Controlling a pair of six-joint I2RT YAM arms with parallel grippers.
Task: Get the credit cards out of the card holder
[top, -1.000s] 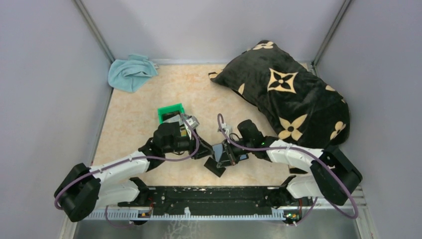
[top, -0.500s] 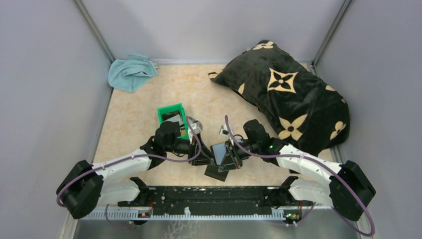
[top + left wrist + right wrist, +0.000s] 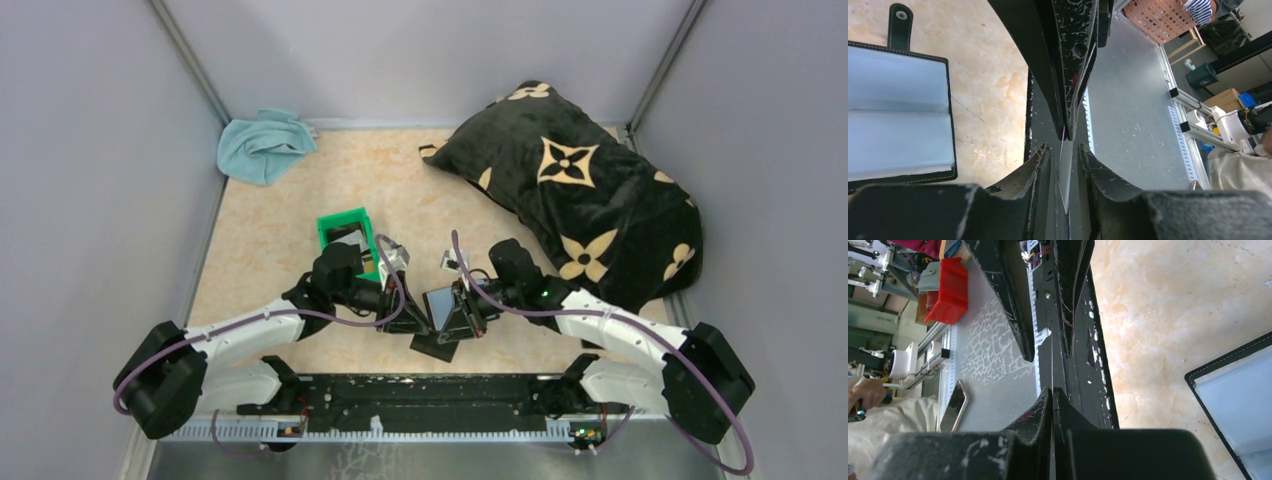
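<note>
My right gripper (image 3: 1053, 392) is shut on a thin pale grey credit card (image 3: 1052, 360) and holds it on edge above the table. It barely shows in the top view (image 3: 440, 305). My left gripper (image 3: 1064, 160) is open, its fingers (image 3: 1040, 167) on either side of the card's free end (image 3: 1065, 175), with gaps on both sides. The two grippers meet tip to tip (image 3: 415, 318) (image 3: 462, 312). The card holder (image 3: 898, 120) lies open on the table with grey-blue panels up, partly hidden under the grippers in the top view (image 3: 435, 347).
A green bin (image 3: 345, 228) with dark things in it stands just behind my left wrist. A black pillow with tan flowers (image 3: 575, 190) fills the back right. A blue cloth (image 3: 262, 145) lies in the back left corner. The black rail (image 3: 420, 390) runs along the near edge.
My right gripper has lifted off the card holder with the card. My left gripper has moved toward the near edge until its fingers bracket the card. Little moved in the last half second.
</note>
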